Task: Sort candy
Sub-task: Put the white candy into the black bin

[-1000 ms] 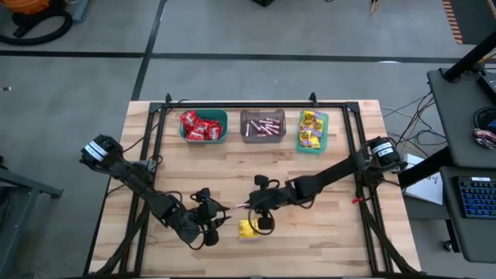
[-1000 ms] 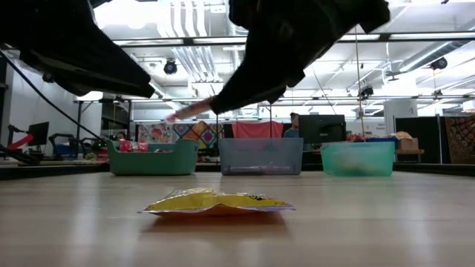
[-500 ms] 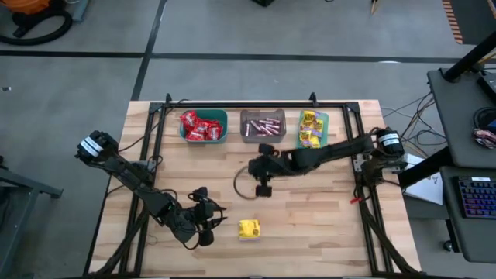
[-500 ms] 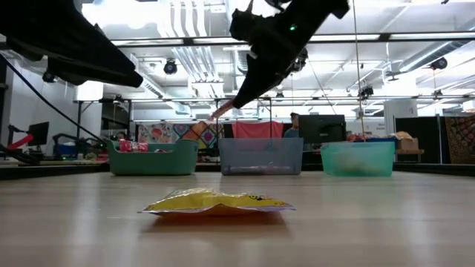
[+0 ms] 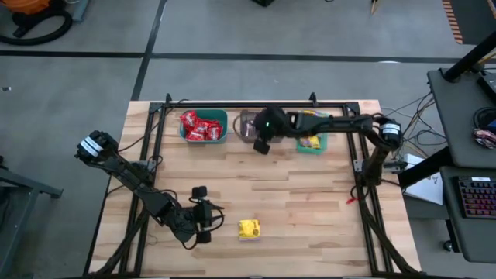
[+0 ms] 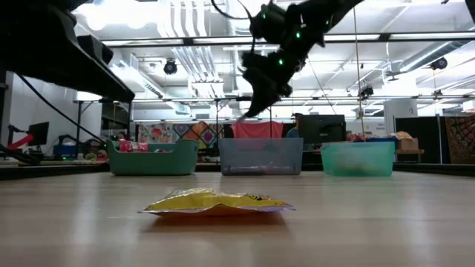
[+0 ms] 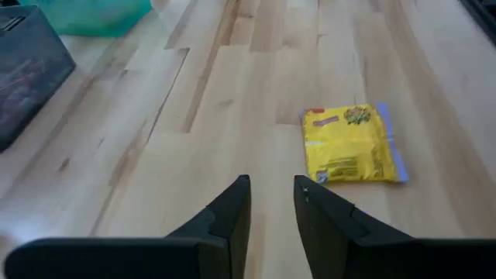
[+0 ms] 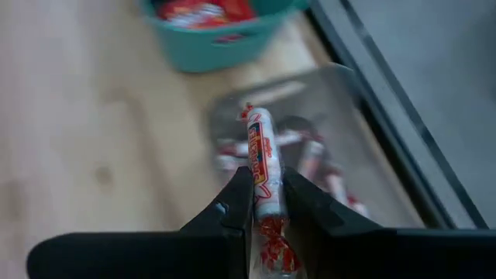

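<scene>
Step in hand: right gripper [image 8: 265,203] is pinching a stick [image 8: 262,159] above the grey bin [image 8: 364,147]; a release is falling due. Left gripper [image 7: 271,203], fingers slightly apart, is waiting near the yellow packet [image 7: 350,146].

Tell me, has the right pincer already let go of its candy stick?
No, the right pincer is shut on the pinkish candy stick, held above the grey bin in the right wrist view.
</scene>
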You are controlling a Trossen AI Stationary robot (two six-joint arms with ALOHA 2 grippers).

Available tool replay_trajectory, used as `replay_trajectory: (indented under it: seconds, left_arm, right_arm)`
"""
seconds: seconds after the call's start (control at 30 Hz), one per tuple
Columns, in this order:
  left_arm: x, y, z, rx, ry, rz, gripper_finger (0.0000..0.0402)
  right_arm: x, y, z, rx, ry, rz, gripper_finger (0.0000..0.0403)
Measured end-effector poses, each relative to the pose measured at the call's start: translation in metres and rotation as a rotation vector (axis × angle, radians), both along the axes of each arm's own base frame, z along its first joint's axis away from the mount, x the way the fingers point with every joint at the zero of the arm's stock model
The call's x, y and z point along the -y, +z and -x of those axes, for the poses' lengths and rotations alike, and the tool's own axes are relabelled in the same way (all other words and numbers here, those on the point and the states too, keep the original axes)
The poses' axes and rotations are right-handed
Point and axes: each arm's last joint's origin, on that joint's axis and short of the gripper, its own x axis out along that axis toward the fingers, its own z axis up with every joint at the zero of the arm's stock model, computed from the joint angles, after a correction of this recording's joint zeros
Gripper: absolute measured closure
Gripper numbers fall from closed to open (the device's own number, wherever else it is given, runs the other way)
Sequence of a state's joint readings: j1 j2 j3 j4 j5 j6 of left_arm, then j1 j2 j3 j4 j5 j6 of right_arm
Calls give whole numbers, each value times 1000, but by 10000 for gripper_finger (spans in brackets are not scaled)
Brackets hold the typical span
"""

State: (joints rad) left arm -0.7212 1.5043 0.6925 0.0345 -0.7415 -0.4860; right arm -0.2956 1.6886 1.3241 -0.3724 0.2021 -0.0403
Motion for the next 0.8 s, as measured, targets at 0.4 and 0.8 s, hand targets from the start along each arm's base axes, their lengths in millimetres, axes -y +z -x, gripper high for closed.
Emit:
replay_trajectory:
  seconds: [0.4,0.8]
  left_arm:
    - [-13,3,12,129,-42,-70,387]
    - [-57,23,45,471,-53,-70,401]
  right_arm:
    - [62,-26,16,-13,-130,-121,350]
    - [66,-39,7,38,-117,-189,338]
